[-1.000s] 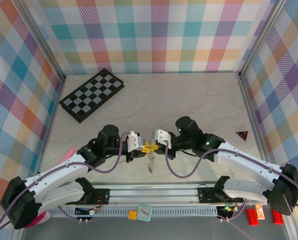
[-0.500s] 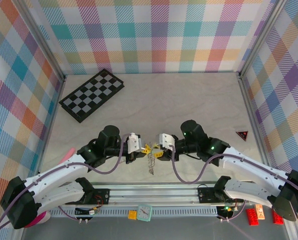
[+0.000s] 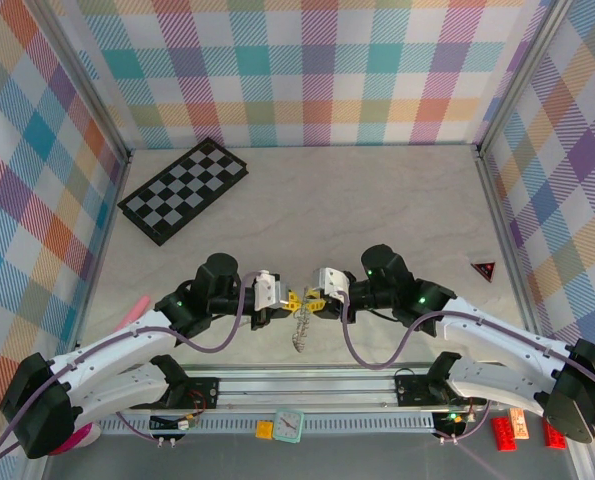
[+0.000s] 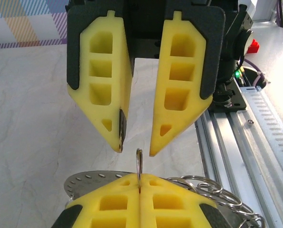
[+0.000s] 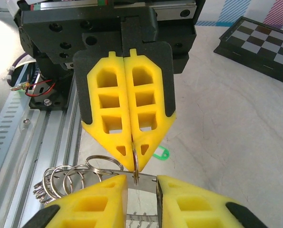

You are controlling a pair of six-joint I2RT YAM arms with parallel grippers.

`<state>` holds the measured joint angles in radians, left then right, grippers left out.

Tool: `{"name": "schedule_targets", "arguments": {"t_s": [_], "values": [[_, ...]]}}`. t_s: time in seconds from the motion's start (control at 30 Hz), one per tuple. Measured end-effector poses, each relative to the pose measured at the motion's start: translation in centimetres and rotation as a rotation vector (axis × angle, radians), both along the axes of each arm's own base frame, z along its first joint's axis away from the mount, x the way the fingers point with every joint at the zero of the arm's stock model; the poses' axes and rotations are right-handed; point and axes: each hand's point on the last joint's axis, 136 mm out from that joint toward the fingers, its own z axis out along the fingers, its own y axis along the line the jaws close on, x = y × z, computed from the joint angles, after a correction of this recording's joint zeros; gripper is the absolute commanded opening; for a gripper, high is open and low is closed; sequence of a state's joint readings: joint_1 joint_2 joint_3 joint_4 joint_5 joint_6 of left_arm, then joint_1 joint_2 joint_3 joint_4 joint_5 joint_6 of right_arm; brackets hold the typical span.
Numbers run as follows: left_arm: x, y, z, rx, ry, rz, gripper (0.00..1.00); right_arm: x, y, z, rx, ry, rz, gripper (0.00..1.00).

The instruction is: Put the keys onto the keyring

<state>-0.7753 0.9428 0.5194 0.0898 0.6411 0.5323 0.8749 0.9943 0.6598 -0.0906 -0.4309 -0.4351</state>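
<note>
My left gripper (image 3: 288, 298) is shut on a thin split ring (image 4: 139, 164) that stands upright between its fingertips (image 4: 139, 180). That ring belongs to the keyring (image 3: 300, 332), a flat perforated metal ring (image 4: 86, 183) carrying several loose split rings (image 4: 212, 190), which hangs below both grippers. My right gripper (image 3: 315, 297) faces the left one tip to tip and is open. Its fingers (image 5: 142, 180) stand on either side of the split ring (image 5: 135, 164) without touching it. A small green key tag (image 5: 161, 153) lies on the table behind the left gripper (image 5: 133, 161), with its key hidden.
A chessboard (image 3: 182, 188) lies at the far left of the table. A small red triangle (image 3: 484, 269) sits by the right wall. The aluminium rail (image 3: 307, 385) with the arm bases runs along the near edge, just below the hanging keyring.
The right gripper was shut against the left one, then opened and backed off, and now stands around the split ring. Both grippers sank a little. The left has just closed.
</note>
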Motion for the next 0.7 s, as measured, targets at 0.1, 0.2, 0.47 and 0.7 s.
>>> {"name": "schedule_targets", "arguments": {"t_s": [0.1, 0.2, 0.47, 0.7], "values": [[0.0, 0.1, -0.4, 0.023, -0.074, 0.016, 0.00, 0.0, 0.0, -0.3, -0.012, -0.014, 0.007, 0.32], [0.2, 0.2, -0.4, 0.051, -0.181, 0.040, 0.00, 0.1, -0.3, -0.7, -0.019, -0.059, 0.010, 0.32], [1.2, 0.3, 0.0, 0.111, -0.420, 0.081, 0.00, 1.0, -1.1, -1.7, -0.052, -0.147, -0.030, 0.27], [1.5, 0.6, -0.9, 0.155, -0.491, 0.084, 0.00, 1.3, -0.9, -1.0, -0.032, -0.196, -0.027, 0.26]]}}
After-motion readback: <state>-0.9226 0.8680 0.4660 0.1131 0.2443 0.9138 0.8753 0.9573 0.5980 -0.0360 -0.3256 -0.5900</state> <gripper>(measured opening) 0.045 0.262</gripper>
